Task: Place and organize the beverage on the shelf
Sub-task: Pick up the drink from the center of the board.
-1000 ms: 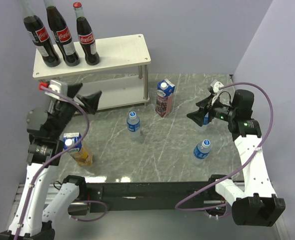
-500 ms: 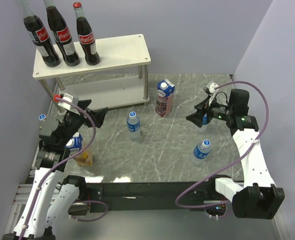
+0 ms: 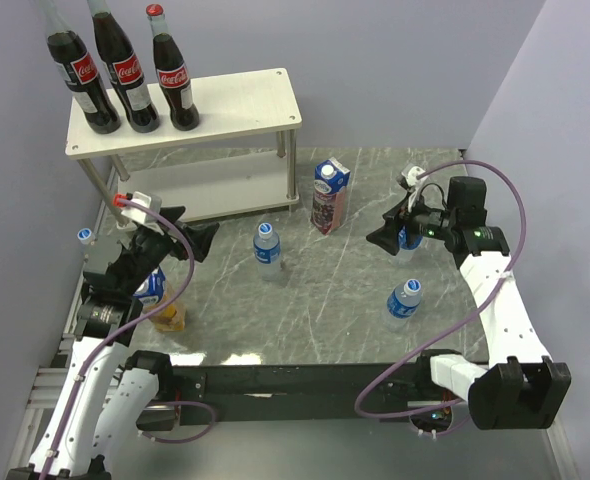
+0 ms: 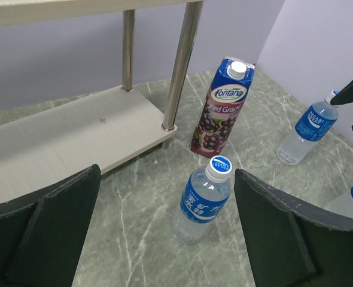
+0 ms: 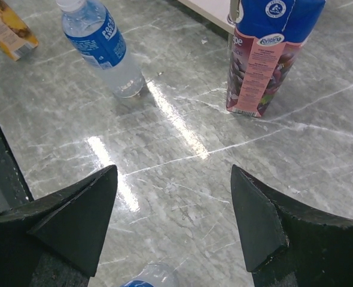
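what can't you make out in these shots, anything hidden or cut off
Top external: yellow juice carton, partly behind the left arm.
Top external: small blue-labelled water bottle, largely behind the right gripper.
Top external: leftmost dark red-labelled cola bottle and middle cola bottle, caps cut by the upper edge.
Right wrist: purple juice carton, top cut by the upper edge.

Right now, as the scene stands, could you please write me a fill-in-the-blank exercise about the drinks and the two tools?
The top board of the shelf carries ___ cola bottles. The label on the water bottle before the left tool is coloured ___. The right tool is ___, not shut.
Missing words: three; blue; open.
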Controlling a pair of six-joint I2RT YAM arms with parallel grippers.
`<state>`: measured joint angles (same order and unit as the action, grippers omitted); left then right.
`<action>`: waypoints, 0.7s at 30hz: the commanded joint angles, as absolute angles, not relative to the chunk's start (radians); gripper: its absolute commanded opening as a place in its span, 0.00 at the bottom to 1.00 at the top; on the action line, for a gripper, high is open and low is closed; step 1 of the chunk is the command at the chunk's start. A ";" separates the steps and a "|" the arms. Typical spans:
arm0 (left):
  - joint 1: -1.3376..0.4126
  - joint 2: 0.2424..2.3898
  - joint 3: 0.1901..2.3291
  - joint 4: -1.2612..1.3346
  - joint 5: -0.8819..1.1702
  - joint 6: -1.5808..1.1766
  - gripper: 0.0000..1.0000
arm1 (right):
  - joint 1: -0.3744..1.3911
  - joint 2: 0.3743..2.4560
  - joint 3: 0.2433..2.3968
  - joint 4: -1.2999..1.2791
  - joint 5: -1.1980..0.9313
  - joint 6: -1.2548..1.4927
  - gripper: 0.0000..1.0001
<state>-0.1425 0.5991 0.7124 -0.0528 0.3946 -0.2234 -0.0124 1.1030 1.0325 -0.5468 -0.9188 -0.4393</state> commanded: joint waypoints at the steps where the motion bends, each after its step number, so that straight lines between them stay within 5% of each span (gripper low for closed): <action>1: -0.138 0.591 0.726 -0.054 0.397 -0.215 1.00 | 0.020 1.111 1.063 -0.509 -0.873 -0.433 0.82; 21: -0.138 0.584 0.726 -0.064 0.396 -0.210 0.99 | 0.248 1.226 1.176 -0.442 -0.554 -0.327 0.82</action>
